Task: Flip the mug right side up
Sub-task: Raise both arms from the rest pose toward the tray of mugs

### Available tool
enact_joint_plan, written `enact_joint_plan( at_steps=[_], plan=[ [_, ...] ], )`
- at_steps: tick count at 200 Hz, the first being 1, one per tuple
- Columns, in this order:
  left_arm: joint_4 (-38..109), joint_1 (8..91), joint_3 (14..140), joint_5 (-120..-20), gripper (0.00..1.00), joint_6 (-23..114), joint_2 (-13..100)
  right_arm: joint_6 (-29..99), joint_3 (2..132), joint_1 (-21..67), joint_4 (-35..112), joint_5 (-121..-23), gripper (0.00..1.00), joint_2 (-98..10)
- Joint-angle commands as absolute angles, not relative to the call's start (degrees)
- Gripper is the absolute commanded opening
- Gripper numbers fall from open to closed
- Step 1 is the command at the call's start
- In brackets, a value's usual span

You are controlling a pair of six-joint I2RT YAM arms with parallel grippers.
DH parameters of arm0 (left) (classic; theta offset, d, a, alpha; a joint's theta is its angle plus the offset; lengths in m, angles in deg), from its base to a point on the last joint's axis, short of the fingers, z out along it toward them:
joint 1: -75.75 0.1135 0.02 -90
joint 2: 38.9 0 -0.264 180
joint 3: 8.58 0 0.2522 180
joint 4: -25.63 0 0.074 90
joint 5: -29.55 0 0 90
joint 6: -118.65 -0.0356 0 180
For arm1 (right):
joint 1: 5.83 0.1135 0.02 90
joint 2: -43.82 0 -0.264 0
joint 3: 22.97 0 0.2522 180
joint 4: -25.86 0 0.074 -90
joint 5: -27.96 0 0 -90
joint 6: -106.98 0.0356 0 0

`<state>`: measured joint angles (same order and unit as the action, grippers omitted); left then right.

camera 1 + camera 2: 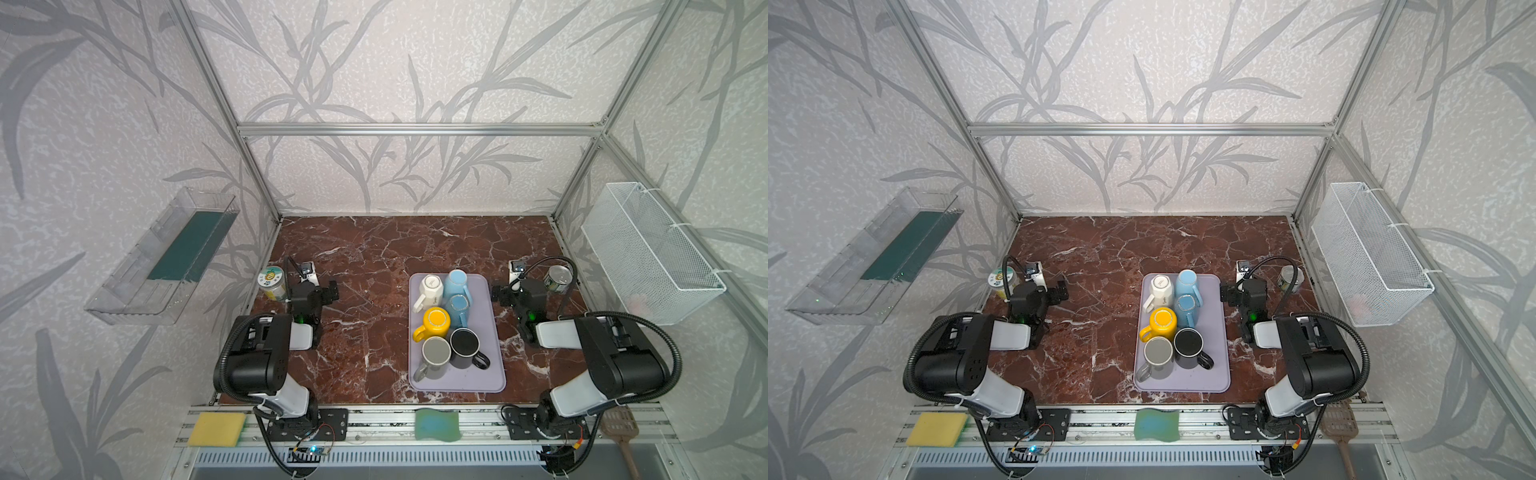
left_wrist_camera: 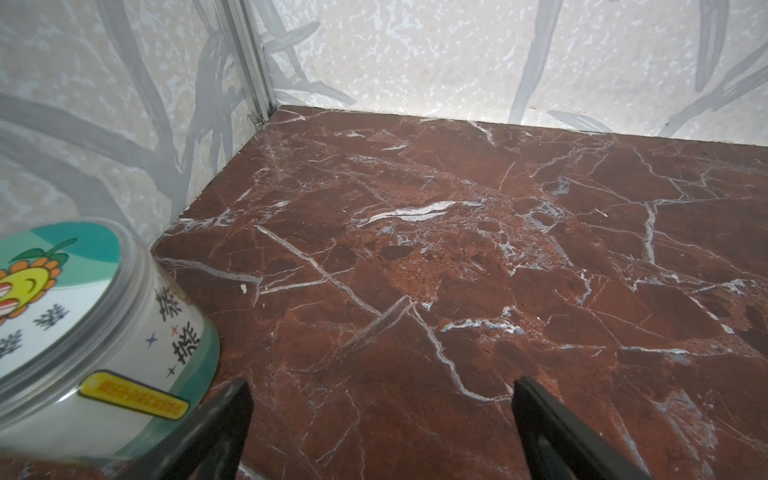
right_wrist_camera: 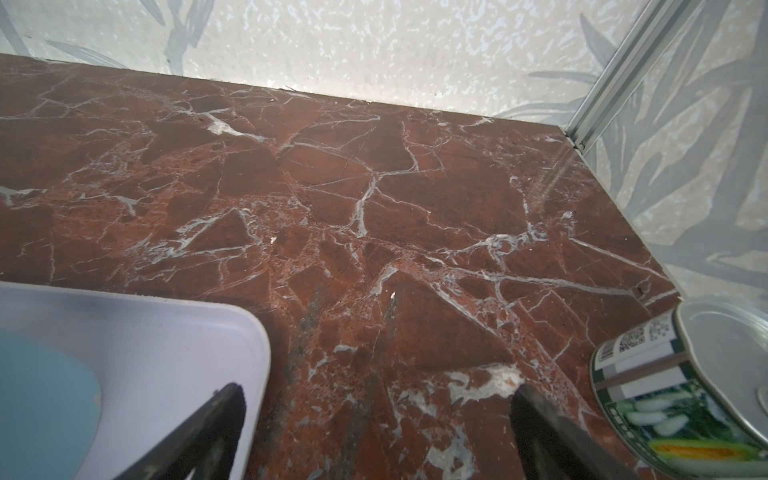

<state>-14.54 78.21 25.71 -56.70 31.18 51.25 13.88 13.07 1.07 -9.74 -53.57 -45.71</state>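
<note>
Both top views look steeply down from the front over the whole counter [image 1: 365,257], while each wrist view sits low, close above it, facing the back wall [image 2: 457,54].

Six mugs clustered on the lilac tray [image 1: 496,376] before me: white mug [image 1: 430,290], far blue mug [image 1: 457,281], near blue mug [image 1: 459,308], yellow mug [image 1: 436,322], grey mug [image 1: 435,353], black mug [image 1: 464,344]. Yellow, white and both blue show their bases upward; grey and black I cannot tell.

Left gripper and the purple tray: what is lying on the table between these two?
Nothing: only bare marble tabletop separates the open left gripper from the tray, as both top views show.
</note>
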Motion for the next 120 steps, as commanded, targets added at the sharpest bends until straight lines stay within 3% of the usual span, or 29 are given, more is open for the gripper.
enact_joint_plan(
  at_steps=[1,88,120],
  plan=[
    [-14.4,78.0,26.8,-56.6,0.99,30.6,50.7,13.9,13.6,0.9,-9.9,-53.8,0.99,-44.8],
    [-14.6,78.0,26.7,-56.0,0.99,30.6,50.7,13.8,13.5,0.9,-10.1,-53.8,0.99,-44.8],
    [-7.4,77.9,28.8,-55.0,0.99,30.8,46.4,14.6,13.7,0.9,-7.2,-52.5,0.99,-41.5]
  ],
)
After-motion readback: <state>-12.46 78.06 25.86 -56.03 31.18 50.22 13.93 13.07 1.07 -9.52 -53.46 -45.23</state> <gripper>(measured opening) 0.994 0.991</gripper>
